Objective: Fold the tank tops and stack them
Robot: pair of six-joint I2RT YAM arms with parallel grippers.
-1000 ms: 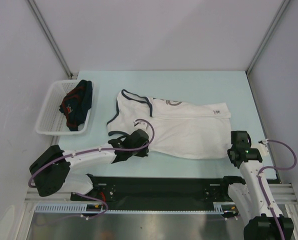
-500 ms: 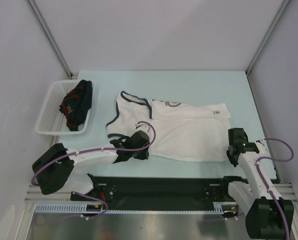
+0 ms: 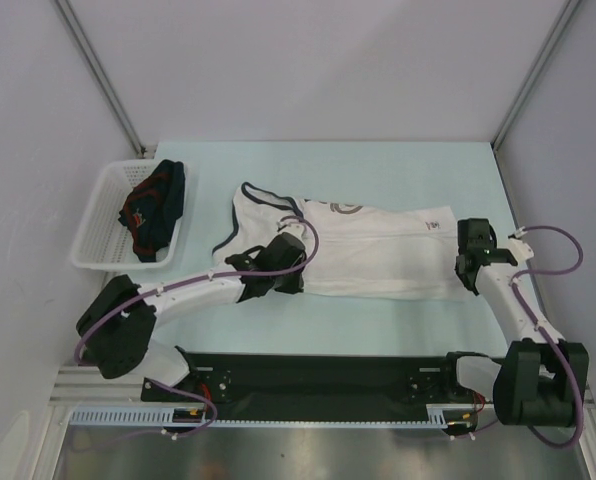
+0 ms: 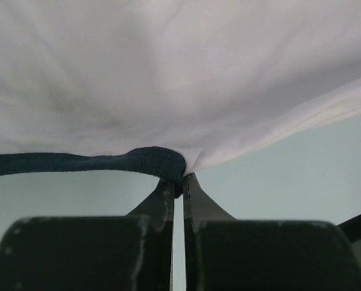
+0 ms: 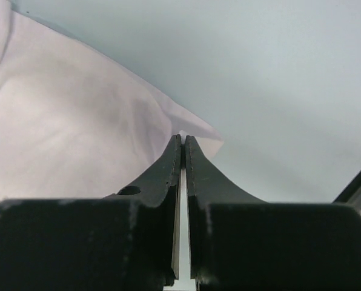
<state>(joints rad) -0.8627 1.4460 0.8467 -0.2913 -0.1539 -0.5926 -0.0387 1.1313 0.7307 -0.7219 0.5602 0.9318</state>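
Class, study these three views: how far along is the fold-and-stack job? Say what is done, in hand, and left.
Done: nothing finished; no folded stack shows. In hand: the white tank top lies on the table, the left gripper shut on its dark-trimmed edge and the right gripper shut on a hem corner. Left: finish that fold, then take the navy tank top, bunched in the basket, fold it, stack both.

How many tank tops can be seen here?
2. The white tank top lies on the table, its edge pinched by the left gripper and right gripper. The navy tank top is bunched in the basket; it could hide more.
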